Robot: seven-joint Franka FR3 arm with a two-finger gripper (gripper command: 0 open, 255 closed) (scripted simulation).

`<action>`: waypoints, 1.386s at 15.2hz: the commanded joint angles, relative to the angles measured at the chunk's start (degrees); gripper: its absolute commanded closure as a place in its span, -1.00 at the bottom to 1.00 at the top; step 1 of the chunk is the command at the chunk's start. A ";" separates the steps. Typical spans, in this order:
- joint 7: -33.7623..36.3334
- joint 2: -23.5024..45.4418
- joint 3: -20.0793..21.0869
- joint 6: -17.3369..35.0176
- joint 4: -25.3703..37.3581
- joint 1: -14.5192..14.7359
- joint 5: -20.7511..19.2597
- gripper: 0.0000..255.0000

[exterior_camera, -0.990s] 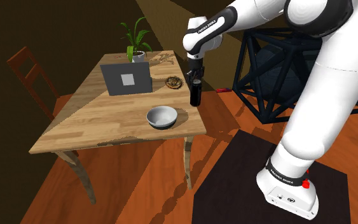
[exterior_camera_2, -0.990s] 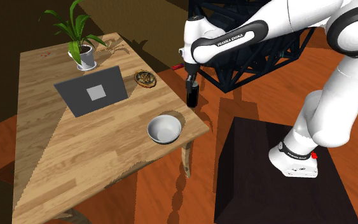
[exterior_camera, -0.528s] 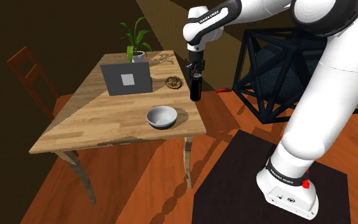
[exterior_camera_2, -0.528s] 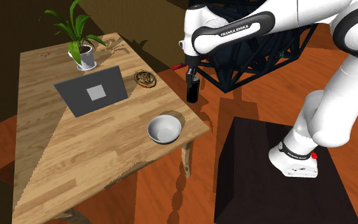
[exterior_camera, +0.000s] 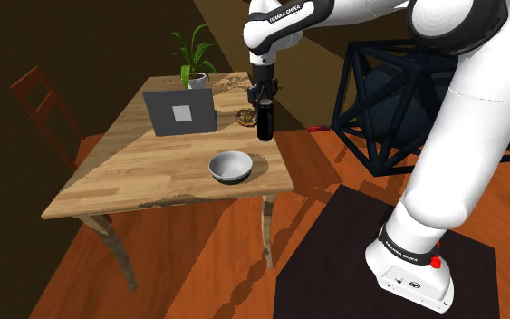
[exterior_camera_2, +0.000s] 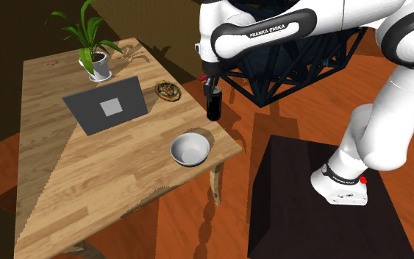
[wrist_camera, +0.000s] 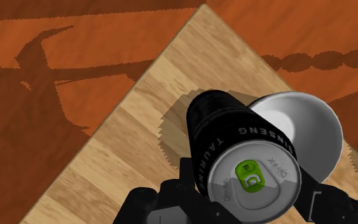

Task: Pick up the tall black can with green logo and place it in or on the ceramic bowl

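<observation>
On the tabletop [exterior_camera: 135, 172] the pale bowl [exterior_camera: 230, 168] is seen, and to its right in the shoulder view the tall black can [exterior_camera: 264, 127] is held upright above the wood, clamped near its top by the jaws of the gripper [exterior_camera: 263, 104], and is judged light, stiff and slippery-sided.

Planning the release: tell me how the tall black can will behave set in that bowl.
Tall and narrow, the can will probably tip against the bowl's curved inside. Its round body may then roll. It looks rigid.

Can [wrist_camera: 229, 130] glossy black, silvery metal top; bowl [wrist_camera: 312, 124] smooth, perhaps ceramic; table [wrist_camera: 110, 165] matt wood.
</observation>
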 commanded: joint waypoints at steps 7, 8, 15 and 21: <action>9.07 7.41 3.99 -6.11 13.46 4.99 0.01 1.00; 10.11 8.63 4.40 -7.03 15.59 5.61 -0.04 1.00; 12.81 12.30 5.41 -6.69 18.89 7.28 -0.21 1.00; 12.84 12.86 5.41 -2.29 15.05 7.28 -0.21 1.00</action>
